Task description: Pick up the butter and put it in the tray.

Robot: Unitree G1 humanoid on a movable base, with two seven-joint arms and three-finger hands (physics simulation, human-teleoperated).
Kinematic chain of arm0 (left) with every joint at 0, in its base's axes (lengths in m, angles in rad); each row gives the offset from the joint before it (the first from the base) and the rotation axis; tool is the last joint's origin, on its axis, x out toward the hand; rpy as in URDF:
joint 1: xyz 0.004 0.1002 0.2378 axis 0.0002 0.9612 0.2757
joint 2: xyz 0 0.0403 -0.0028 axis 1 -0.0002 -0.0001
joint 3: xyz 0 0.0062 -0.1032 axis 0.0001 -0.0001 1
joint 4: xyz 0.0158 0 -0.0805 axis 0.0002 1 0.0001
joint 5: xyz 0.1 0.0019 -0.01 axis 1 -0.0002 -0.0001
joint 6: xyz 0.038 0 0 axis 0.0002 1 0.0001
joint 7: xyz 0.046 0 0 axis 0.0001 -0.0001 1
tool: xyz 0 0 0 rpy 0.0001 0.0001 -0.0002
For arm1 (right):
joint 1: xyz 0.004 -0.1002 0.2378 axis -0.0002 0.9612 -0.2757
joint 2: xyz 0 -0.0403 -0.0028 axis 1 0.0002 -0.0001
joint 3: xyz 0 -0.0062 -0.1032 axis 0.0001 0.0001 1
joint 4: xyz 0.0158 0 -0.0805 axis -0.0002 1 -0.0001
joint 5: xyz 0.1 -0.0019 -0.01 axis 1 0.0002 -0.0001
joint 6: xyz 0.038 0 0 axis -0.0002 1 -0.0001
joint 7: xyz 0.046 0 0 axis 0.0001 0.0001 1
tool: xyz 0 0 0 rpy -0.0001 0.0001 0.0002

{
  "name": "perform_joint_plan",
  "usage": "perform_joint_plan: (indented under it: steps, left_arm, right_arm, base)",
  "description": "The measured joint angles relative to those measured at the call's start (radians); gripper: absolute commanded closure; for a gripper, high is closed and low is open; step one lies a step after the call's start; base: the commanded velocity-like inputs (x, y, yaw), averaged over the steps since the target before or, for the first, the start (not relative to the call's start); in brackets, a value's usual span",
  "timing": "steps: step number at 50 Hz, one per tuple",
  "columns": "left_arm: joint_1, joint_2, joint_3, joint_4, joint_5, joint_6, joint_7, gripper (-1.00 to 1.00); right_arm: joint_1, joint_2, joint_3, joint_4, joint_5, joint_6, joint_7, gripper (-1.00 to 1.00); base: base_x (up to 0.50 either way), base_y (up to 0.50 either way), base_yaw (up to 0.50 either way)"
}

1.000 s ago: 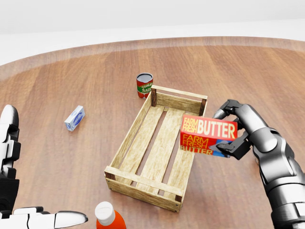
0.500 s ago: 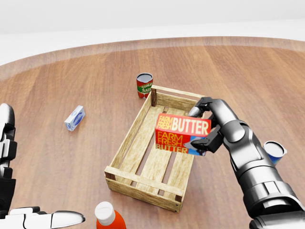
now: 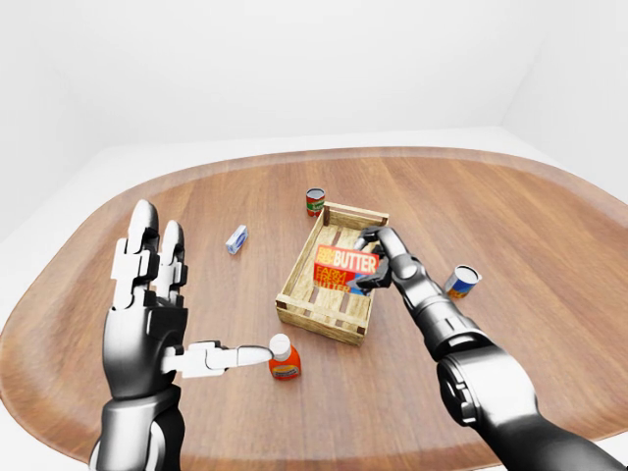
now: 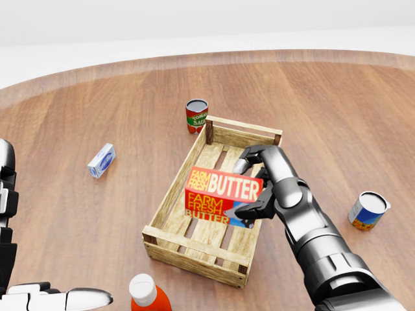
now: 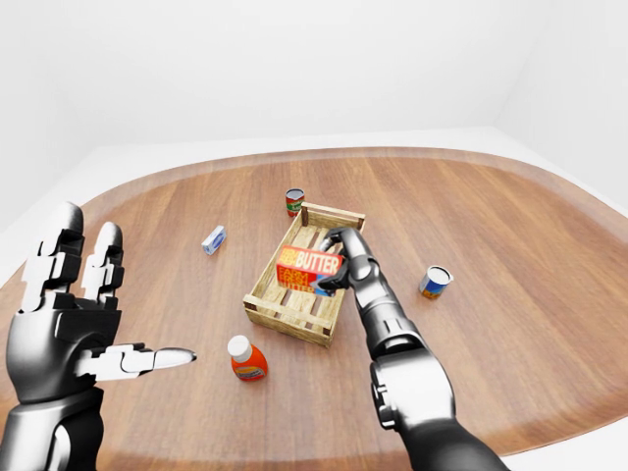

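A red butter box (image 4: 222,195) marked "FARM FRESH BUTTER" hangs over the middle of the wooden slatted tray (image 4: 174,188) in the head view. My right hand (image 4: 254,186) is shut on the box's right end, fingers wrapped over its top and under its lower corner. Whether the box touches the slats I cannot tell. My left hand (image 3: 157,294) stands open and raised at the left of the left-eye view, far from the tray, holding nothing.
A tomato sauce can (image 4: 196,116) stands just beyond the tray's far left corner. A small blue-white carton (image 4: 102,160) lies to the left. An orange bottle with a white cap (image 4: 146,295) stands below the tray. A blue can (image 4: 367,211) sits at the right.
My right hand has carried the butter box leftward and down, from the tray's right rim to over its middle. The blue can has come into sight. The left hand has barely moved.
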Motion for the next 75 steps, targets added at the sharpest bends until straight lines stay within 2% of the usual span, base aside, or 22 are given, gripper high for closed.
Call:
perform_joint_plan:
  steps: [19,28,60,61,62,63,75]
  left_arm:
    - [0.004,-0.002,0.001,-0.006,-0.001,0.0,-0.005,-1.0]
    - [0.004,-0.002,0.001,-0.007,-0.001,0.0,-0.006,-1.0]
    - [0.005,-0.004,0.012,-0.016,-0.007,0.0,-0.012,-1.0]
    - [0.005,-0.004,0.012,-0.015,-0.007,0.0,-0.012,-1.0]
    - [0.005,-0.004,0.012,-0.015,-0.007,0.0,-0.012,-1.0]
    - [0.005,-0.004,0.012,-0.015,-0.007,0.0,-0.012,-1.0]
    - [0.007,-0.004,0.011,-0.015,-0.006,0.0,-0.012,-1.0]
  right_arm:
    - [0.0,0.023,-0.008,0.018,0.011,-0.069,-0.09,1.0]
    - [0.011,0.035,-0.005,0.027,-0.005,-0.088,-0.129,1.0]
    - [0.043,0.054,-0.017,0.049,-0.062,-0.073,-0.18,1.0]
    - [0.044,0.053,-0.017,0.05,-0.062,-0.073,-0.18,0.52]
    - [0.044,0.053,-0.02,0.049,-0.062,-0.072,-0.181,-0.46]
    - [0.043,0.053,-0.022,0.048,-0.06,-0.072,-0.182,-1.0]
    - [0.036,0.051,-0.041,0.032,-0.045,-0.074,-0.189,-1.0]
  base:
    - [0.0,0.0,0.0]
    - [0.0,0.0,0.0]
    - [0.0,0.0,0.0]
    - [0.0,0.0,0.0]
    - [0.0,0.0,0.0]
    - [0.0,0.0,0.0]
    - [0.0,0.0,0.0]
